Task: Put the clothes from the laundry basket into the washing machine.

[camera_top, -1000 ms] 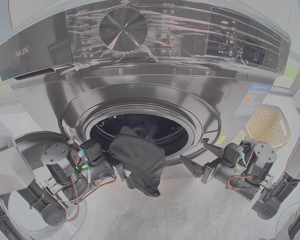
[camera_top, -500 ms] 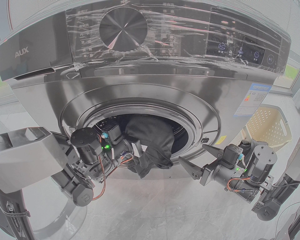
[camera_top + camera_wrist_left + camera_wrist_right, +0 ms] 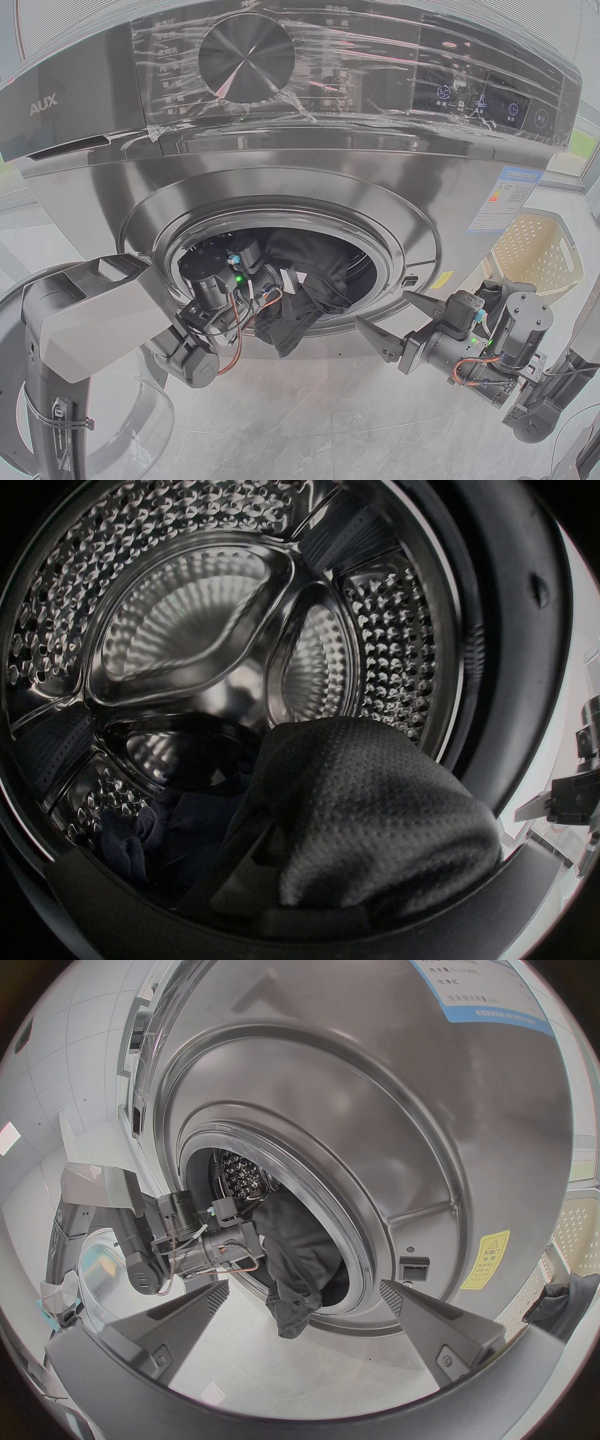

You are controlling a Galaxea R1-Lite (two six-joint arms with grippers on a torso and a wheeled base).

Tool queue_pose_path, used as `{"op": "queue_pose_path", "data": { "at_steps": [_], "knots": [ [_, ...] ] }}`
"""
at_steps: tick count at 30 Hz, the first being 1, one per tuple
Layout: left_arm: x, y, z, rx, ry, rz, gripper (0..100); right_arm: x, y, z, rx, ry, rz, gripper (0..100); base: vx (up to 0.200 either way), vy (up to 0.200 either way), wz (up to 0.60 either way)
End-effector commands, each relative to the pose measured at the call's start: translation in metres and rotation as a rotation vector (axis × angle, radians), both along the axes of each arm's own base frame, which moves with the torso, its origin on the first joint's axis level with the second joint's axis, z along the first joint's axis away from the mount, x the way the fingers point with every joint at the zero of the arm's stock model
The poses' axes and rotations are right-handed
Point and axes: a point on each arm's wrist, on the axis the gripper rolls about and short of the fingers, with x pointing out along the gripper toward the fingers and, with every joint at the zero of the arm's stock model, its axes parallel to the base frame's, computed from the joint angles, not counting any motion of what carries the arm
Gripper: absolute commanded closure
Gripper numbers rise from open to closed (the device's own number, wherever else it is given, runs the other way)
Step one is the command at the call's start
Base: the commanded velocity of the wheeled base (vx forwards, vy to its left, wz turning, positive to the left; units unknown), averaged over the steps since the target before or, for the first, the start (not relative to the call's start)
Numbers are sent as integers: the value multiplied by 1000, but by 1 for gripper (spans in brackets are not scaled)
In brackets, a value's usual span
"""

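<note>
While the big grey washing machine (image 3: 300,181) stands with its door open, the yellow laundry basket (image 3: 537,250) sits on the floor (image 3: 350,412) at its right side. A black garment (image 3: 312,269) lies half inside the drum (image 3: 187,624), with one end hanging out over the rim. The left gripper (image 3: 292,280) is at the drum's mouth, its fingers closed on the cloth, which covers them. The right gripper (image 3: 381,307) hangs just outside, fingers wide open.
</note>
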Motion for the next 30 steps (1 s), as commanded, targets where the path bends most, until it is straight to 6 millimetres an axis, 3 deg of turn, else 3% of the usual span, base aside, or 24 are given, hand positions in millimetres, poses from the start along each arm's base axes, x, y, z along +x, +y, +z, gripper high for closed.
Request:
{"op": "queue_pose_path", "data": {
  "at_steps": [1,10,20,21,30],
  "knots": [
    [20,-7,-6,6,24,31,100,1,1,-1,-2,2,1,0,0,0,0],
    [66,-12,5,1,30,101,100,0,1,-2,-4,6,5,0,0,0,0],
    [94,-10,2,6,42,136,100,0,2,-2,-3,7,10,0,0,0,0],
    [94,-9,3,8,46,139,0,0,1,-2,-3,7,8,0,0,0,0],
    [80,-8,4,43,128,166,0,1,3,-1,2,1,5,0,0,0,0]
  ]
}}
